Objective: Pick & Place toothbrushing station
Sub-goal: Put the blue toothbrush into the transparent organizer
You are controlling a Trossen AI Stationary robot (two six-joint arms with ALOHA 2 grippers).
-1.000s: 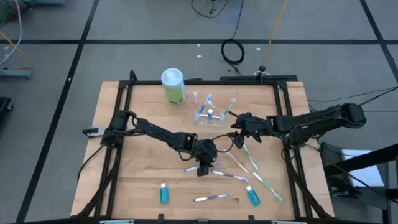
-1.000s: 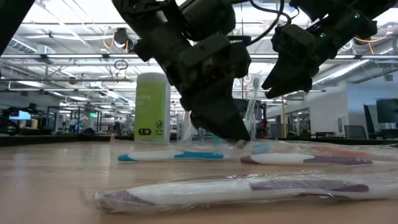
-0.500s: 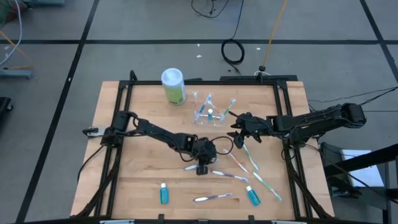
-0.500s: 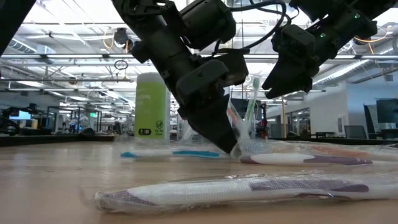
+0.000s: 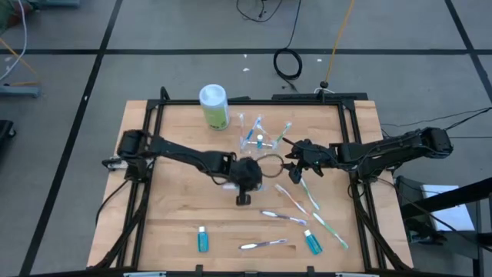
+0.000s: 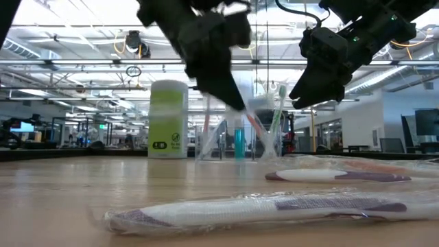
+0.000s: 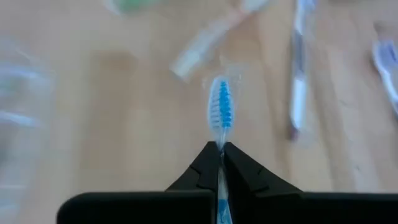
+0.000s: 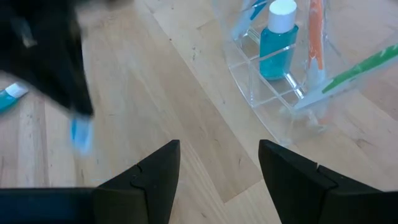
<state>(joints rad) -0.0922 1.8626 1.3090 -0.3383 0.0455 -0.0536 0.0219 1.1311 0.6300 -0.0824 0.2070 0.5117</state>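
My left gripper (image 7: pixel 221 152) is shut on a blue toothbrush (image 7: pixel 222 112) in clear wrap and hangs over the table's middle (image 5: pixel 243 197), raised (image 6: pixel 209 48). The clear cup (image 5: pixel 260 138) stands beyond it and holds a blue white-capped tube (image 8: pixel 277 37) and upright toothbrushes. My right gripper (image 8: pixel 214 180) hovers open just right of the cup (image 5: pixel 296 165), holding nothing. More wrapped toothbrushes (image 5: pixel 283 217) and two blue tubes (image 5: pixel 203 238) lie flat on the near part of the table. My left gripper pinches the blue toothbrush at its neck (image 7: pixel 220 144), just behind the bristle head, between its two fingers. The brush lies along the fingers: the head sticks out past the fingertips and the handle (image 7: pixel 222 202) runs back between them. It is lifted clear of the table.
A green canister with a white lid (image 5: pixel 214 106) stands at the far left of the cup. Green and pale toothbrushes (image 5: pixel 311 196) lie near the right arm, a purple one (image 6: pixel 274 209) close to the near edge. Bare wood lies at the left (image 5: pixel 169 208).
My left gripper has shut on the blue toothbrush and risen with it, moving toward the far edge and the cup. The brush, which lay flat on the table, is now lifted clear.
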